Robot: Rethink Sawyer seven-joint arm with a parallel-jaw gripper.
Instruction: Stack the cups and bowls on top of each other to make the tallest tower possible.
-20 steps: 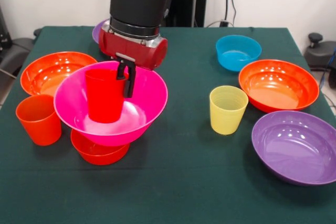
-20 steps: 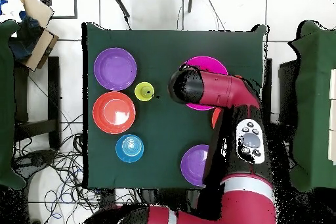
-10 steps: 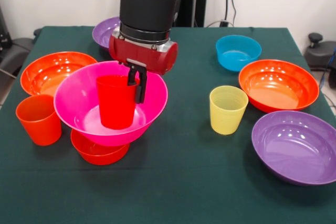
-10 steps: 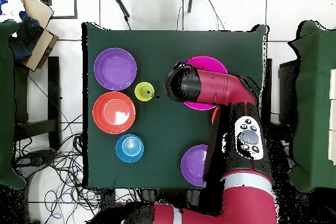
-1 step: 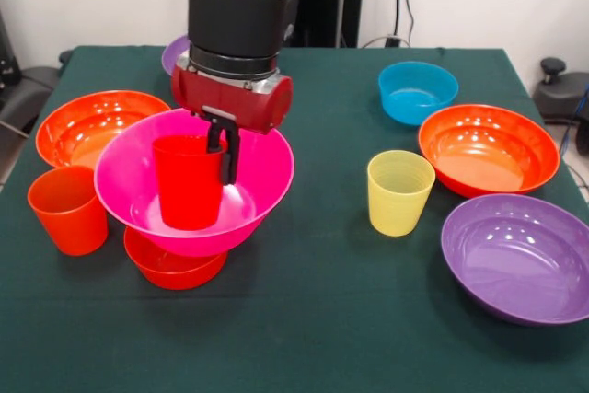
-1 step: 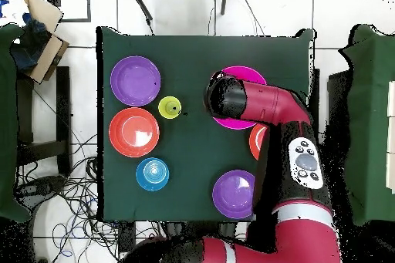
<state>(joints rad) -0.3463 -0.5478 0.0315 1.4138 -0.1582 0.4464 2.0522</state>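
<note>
- Pink plastic marks the tower (image 5: pixel 175 200): a big pink bowl (image 5: pixel 262 181) sits on a small orange bowl (image 5: pixel 175 269) at the lower left of the front view, on the green table (image 5: pixel 304 329).
- Inside the pink bowl hangs a red cup (image 5: pixel 187 181), upright, its rim level with the bowl's rim.
- The gripper (image 5: pixel 221 149) hangs into the pink bowl from above; its dark fingers (image 5: pixel 226 154) lie against the right side of the red cup at its rim, closed on the cup's wall.
- An orange cup (image 5: pixel 67 209) stands upright just left of the tower, touching or nearly touching the pink bowl.
- A wide orange bowl (image 5: pixel 83 126) lies behind that cup, at the left edge.
- A purple bowl (image 5: pixel 175 52) shows partly behind the arm at the upper left.
- A yellow cup (image 5: pixel 399 192) stands alone right of centre, well apart from the tower.
- A small blue bowl (image 5: pixel 417 92), a second wide orange bowl (image 5: pixel 488 149) and a second purple bowl (image 5: pixel 517 257) run down the right side.
- From overhead, the arm (image 6: pixel 258 106) covers most of the pink bowl.
</note>
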